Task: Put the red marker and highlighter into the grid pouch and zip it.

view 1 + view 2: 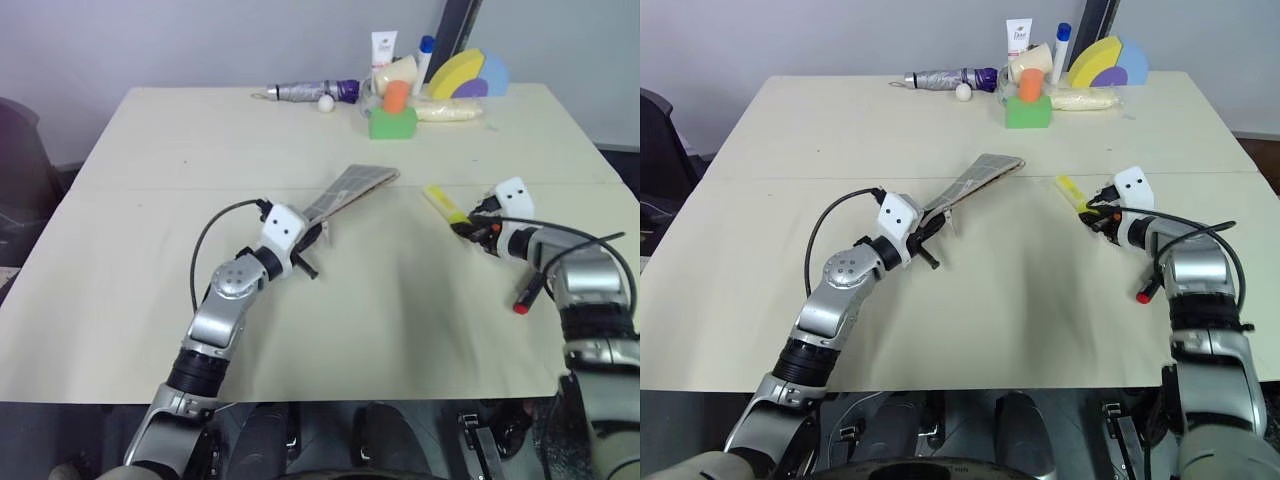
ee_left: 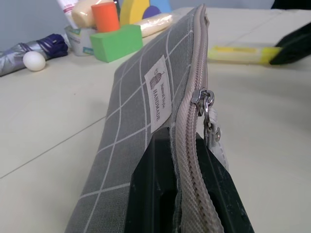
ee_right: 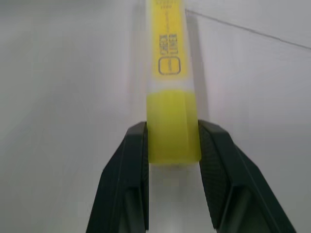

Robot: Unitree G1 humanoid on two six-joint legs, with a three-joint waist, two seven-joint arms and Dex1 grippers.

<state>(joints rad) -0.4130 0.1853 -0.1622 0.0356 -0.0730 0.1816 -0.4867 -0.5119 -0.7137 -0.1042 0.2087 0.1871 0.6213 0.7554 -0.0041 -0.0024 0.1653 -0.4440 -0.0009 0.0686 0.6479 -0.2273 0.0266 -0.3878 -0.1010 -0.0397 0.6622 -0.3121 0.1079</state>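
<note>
Highlighter is seen in the right wrist view caught at its near end between the two black fingers of the right gripper, both pads touching its yellow sides. The head views place it right of centre on the bench, angled away to the far left from the gripper; whether it rests on the surface or is lifted cannot be told.

Grid pouch is held by the left gripper, which is clamped tight on the pouch's near end. In the head views the pouch reads as a narrow grey strip running toward the far right, raised at the gripper end. The left wrist view adds what the head views lack: the pouch stands on edge, with white grid lines, a small white label and the zipper along the top edge. A metal slider with a pale pull strap sits partway along the zipper. The same view shows the highlighter lying beyond the pouch, with a black fingertip on its end.

Red marker is seen in the head views beside the right forearm, near the right edge of the bench, red end nearest.

Along the far edge are noted a folded umbrella, a white ball, a green block, an orange cylinder and a white tube.
</note>
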